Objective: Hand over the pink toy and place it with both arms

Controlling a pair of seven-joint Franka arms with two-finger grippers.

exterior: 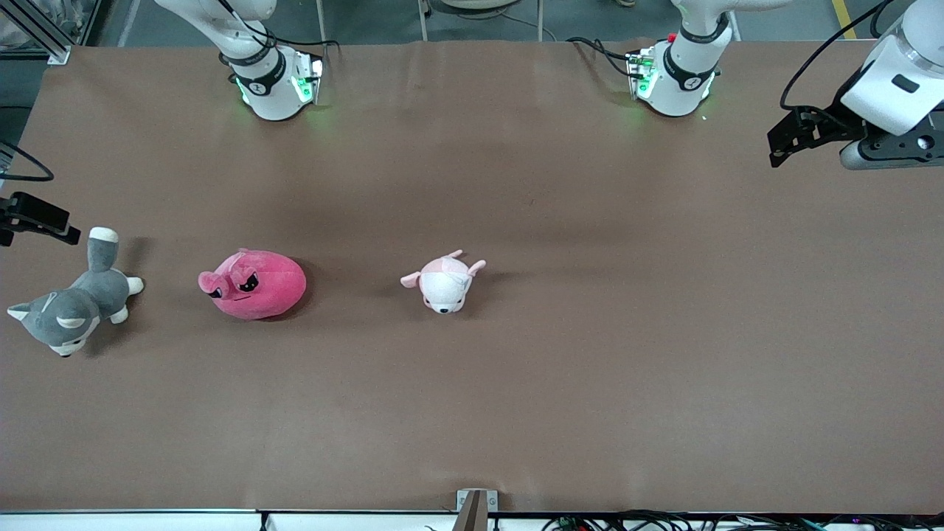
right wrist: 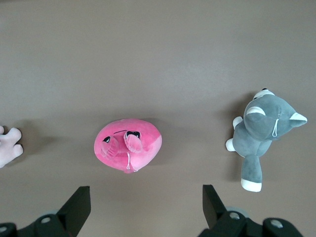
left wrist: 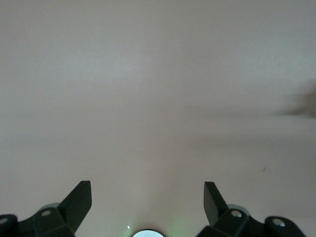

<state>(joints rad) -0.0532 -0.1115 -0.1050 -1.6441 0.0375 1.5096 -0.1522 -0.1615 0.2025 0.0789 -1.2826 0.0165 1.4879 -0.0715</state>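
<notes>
Both grippers hang wide open and hold nothing: the right gripper above the pink toy, the left gripper over bare table at its own end. The toy lies between a grey plush and a white plush, in neither arm's grasp.

A grey cat lies on its side at the right arm's edge of the brown surface. A white pup with pink ears sits near the middle, well apart from the cat, facing the front edge.
</notes>
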